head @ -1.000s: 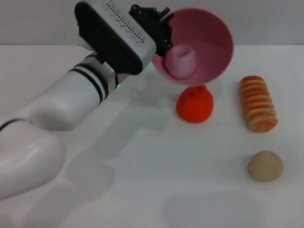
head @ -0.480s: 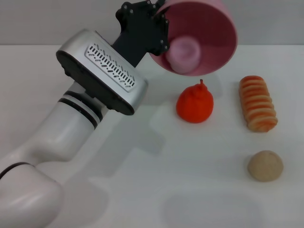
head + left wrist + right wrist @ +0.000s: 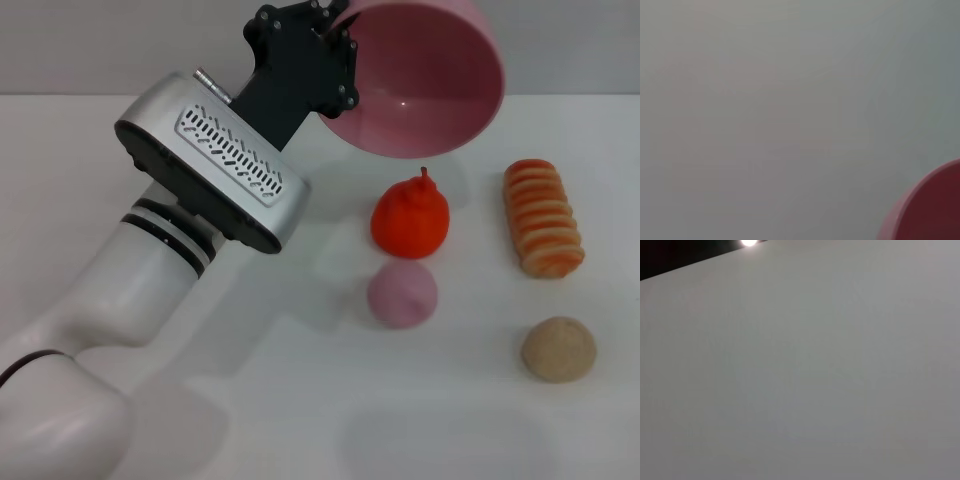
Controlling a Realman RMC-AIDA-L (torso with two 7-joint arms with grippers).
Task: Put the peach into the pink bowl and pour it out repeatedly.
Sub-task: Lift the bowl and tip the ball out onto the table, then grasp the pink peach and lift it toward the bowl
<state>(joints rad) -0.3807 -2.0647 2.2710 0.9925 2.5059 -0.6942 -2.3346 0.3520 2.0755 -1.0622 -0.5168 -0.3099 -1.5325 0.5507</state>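
Gripping one tilted pink bowl [image 3: 425, 85] by its rim, the left gripper's [image 3: 335, 45] jaws are closed; one peach [image 3: 402, 294] is lying on the worktop [image 3: 300, 400] beside three other foods.

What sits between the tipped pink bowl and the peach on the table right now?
In the head view, the red-orange pear-shaped fruit stands between the pink bowl, held tipped by the left gripper, and the peach just in front of it.
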